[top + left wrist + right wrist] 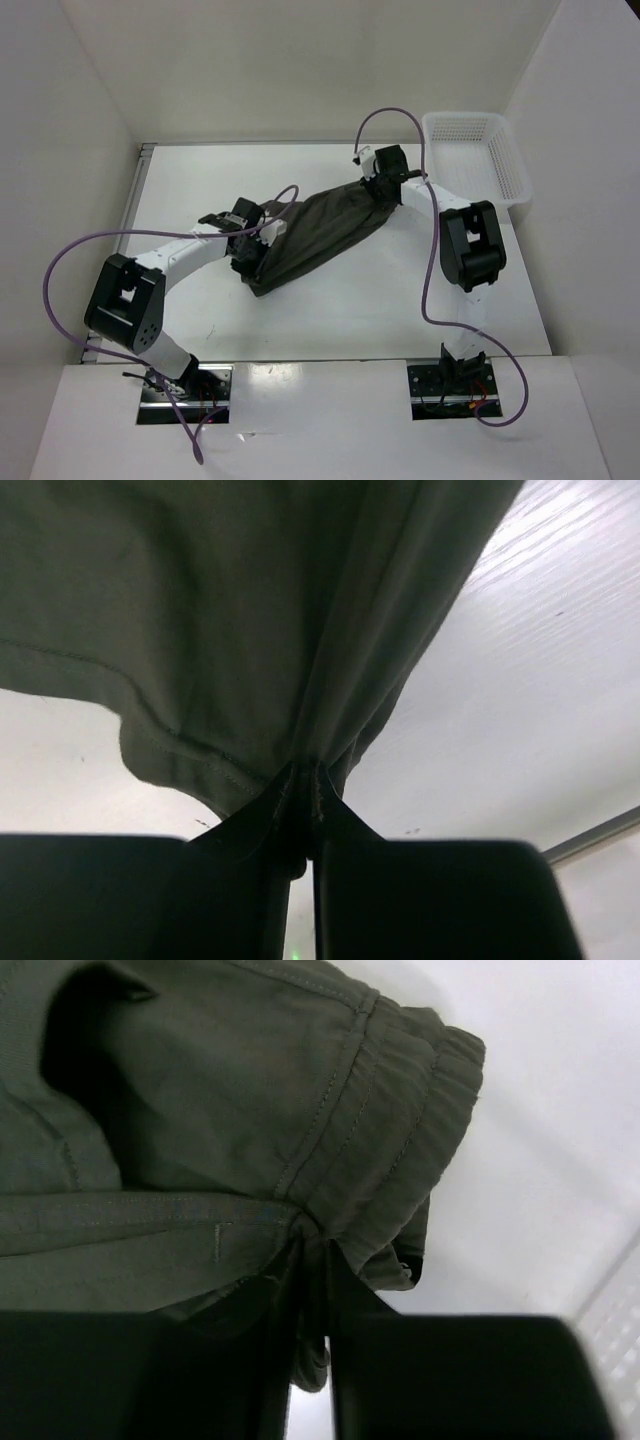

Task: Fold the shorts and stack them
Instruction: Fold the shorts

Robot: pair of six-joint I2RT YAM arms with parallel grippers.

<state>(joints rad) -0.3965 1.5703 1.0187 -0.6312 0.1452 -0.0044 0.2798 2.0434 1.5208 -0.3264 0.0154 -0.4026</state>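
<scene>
The dark olive shorts stretch as a long folded band across the white table, running from lower left to upper right. My left gripper pinches the lower-left end. In the left wrist view a hemmed edge of the shorts bunches into the narrow slot between the left gripper's fingers. My right gripper holds the upper-right end. The right wrist view shows the gathered waistband and a seam drawn between the right gripper's fingers. Both grippers are shut on cloth.
A white plastic mesh basket stands at the back right of the table, just right of the right arm; its wall shows at the edge of the right wrist view. White walls enclose the table on three sides.
</scene>
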